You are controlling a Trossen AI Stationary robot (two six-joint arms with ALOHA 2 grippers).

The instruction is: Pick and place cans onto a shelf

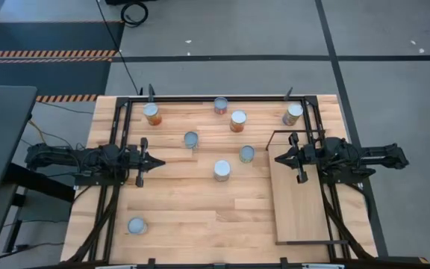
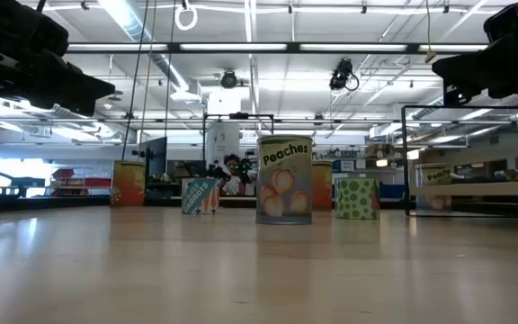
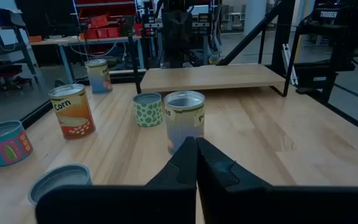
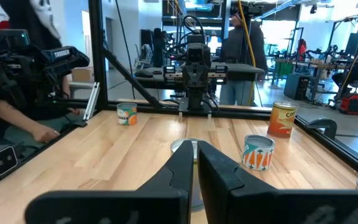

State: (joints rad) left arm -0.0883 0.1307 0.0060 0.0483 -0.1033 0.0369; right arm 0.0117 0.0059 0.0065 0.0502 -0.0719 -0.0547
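Several cans stand upright on their bases on the wooden tabletop: a peaches can in the middle, a green one, a blue-grey one, orange ones at the far side, and one near the front left. The shelf, a pale board in a black wire frame, lies at the right. My left gripper is shut and empty, left of the peaches can. My right gripper is shut and empty over the shelf's far left corner.
Two more cans stand at the far edge. A black frame runs along the table's far and side edges. A seated person shows beyond the table in the right wrist view. Bare tabletop lies at the front middle.
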